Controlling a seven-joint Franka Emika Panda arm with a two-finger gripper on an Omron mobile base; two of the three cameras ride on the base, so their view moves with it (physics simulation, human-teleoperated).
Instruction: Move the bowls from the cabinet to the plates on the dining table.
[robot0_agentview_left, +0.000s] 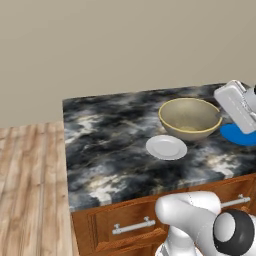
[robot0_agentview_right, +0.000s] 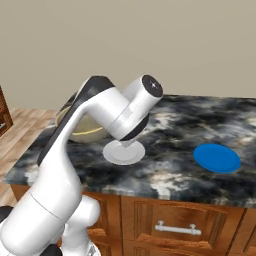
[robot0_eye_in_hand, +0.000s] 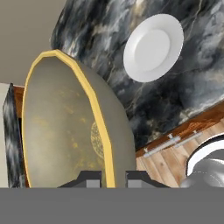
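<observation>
A grey-olive bowl (robot0_agentview_left: 190, 118) with a pale yellow rim hangs tilted over the dining table (robot0_agentview_left: 105, 150). My gripper (robot0_eye_in_hand: 113, 179) is shut on its rim, one fingertip inside and one outside. In the left base view the gripper (robot0_agentview_left: 220, 116) meets the bowl's right edge. The pale grey-white plate (robot0_agentview_left: 166, 147) lies bare just in front of and below the bowl. The blue plate (robot0_agentview_left: 240, 134) sits bare to the right, partly behind my hand. My arm hides most of the bowl (robot0_agentview_right: 82, 131) in the right base view, where the white plate (robot0_agentview_right: 123, 152) and blue plate (robot0_agentview_right: 216, 158) lie apart. The cabinet is partly in view at the far left edge of the right base view.
Brown wooden drawers (robot0_agentview_left: 130, 222) with silver handles run under the table's front edge. Light wood floor (robot0_agentview_left: 30, 190) lies to the left of the table, and a plain beige wall stands behind it. The marbled top (robot0_agentview_right: 170, 125) stretches wide around the plates.
</observation>
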